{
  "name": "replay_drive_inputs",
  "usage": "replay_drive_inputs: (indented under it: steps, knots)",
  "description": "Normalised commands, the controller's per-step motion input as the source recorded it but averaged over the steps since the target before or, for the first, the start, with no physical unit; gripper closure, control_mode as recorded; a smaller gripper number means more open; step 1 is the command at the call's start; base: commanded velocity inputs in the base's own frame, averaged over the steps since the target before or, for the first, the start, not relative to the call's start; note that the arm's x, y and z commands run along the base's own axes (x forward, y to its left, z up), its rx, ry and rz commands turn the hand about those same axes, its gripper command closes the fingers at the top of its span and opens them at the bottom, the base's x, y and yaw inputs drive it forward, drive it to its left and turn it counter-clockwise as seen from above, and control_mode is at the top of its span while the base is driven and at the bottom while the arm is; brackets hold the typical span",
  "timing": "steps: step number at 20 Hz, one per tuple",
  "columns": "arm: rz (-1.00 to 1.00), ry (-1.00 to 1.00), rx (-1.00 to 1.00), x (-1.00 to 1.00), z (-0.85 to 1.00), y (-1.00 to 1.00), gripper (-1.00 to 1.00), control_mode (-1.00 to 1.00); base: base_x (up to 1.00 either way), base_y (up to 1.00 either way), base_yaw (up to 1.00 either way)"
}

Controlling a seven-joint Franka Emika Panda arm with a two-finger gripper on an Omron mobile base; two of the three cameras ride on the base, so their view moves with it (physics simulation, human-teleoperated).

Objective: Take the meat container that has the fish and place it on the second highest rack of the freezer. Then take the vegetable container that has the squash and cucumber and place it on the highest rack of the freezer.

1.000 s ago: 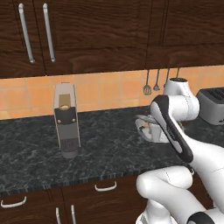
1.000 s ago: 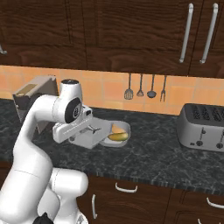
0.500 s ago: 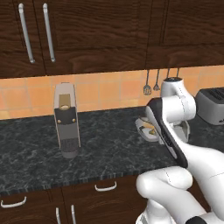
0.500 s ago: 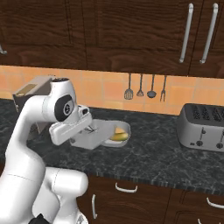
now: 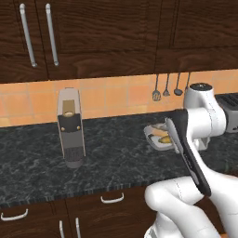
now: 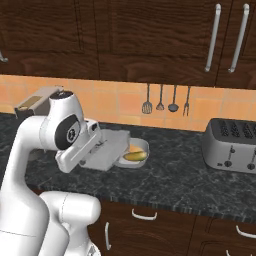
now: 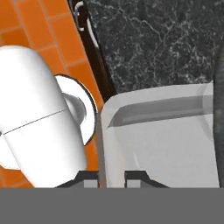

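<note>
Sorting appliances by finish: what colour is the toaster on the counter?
Silver-grey metal, clearest in the right base view: toaster.

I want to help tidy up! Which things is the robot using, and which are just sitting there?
For the job: claw, grey tray it grips, bowl of squash and cucumber.
Lying about: coffee machine, toaster, hanging utensils.

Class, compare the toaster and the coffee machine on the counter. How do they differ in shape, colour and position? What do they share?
The toaster is low, wide and silver-grey; the coffee machine is tall, narrow and has a dark front. The toaster sits at the counter's right end, below the hanging utensils' right side; the coffee machine stands far left. Both rest on the dark speckled counter against the orange tiled wall.
</note>
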Motion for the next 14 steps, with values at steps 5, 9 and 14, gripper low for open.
replay_drive_inputs:
  steps: [5,9,14]
  knots:
    - [0.21,-0.01,0.00,0.00,0.32,0.09,1.00,-1.00,0.00,0.00,0.00]
    - [0.08,0.00,0.00,-0.01,0.06,0.12,1.00,-1.00,0.00,0.00,0.00]
    - [0.01,0.00,0.00,0.00,0.01,0.04,1.00,-1.00,0.00,0.00,0.00]
